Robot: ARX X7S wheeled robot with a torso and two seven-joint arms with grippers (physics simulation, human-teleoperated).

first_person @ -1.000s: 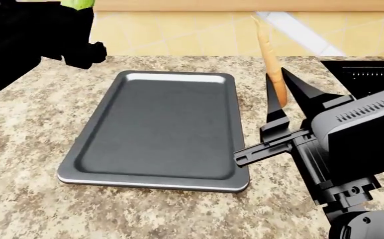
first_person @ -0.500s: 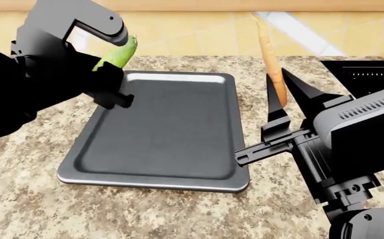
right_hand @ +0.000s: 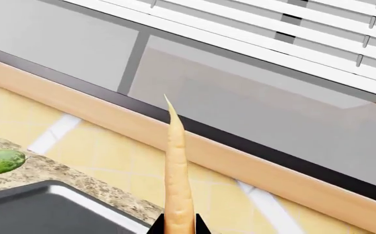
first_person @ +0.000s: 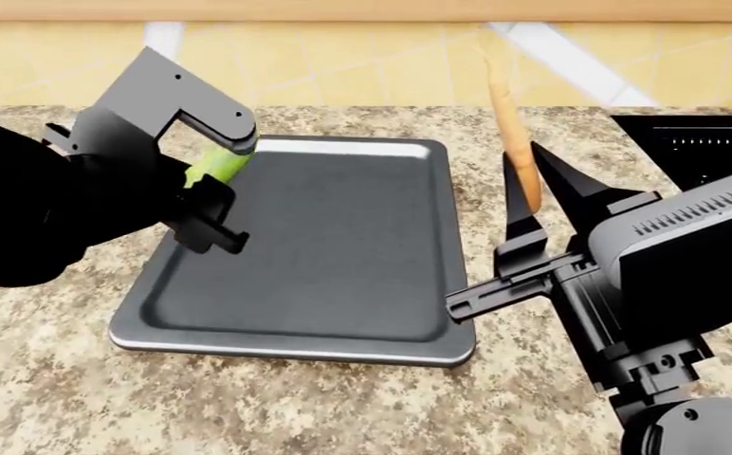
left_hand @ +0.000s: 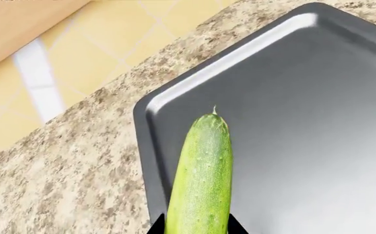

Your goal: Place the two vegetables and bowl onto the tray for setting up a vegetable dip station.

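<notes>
The dark grey tray (first_person: 316, 256) lies on the speckled counter in the middle of the head view. My left gripper (first_person: 214, 175) is shut on the light-green cucumber (first_person: 214, 163) and holds it above the tray's far left corner; the cucumber (left_hand: 202, 170) lies over the tray's inside in the left wrist view. My right gripper (first_person: 531, 194) is shut on the orange carrot (first_person: 514, 133) and holds it upright, just right of the tray; the carrot (right_hand: 177, 165) also shows in the right wrist view. The bowl is out of view.
A yellow tiled wall (first_person: 379, 66) runs behind the counter. A black cooktop (first_person: 707, 142) sits at the right back. The window sill and blinds (right_hand: 253, 63) show in the right wrist view, with the tray corner (right_hand: 38, 209) below.
My left arm has come down and forward with the cucumber, from the top left corner to just above the tray's far left corner. The right gripper with the carrot has barely moved.
</notes>
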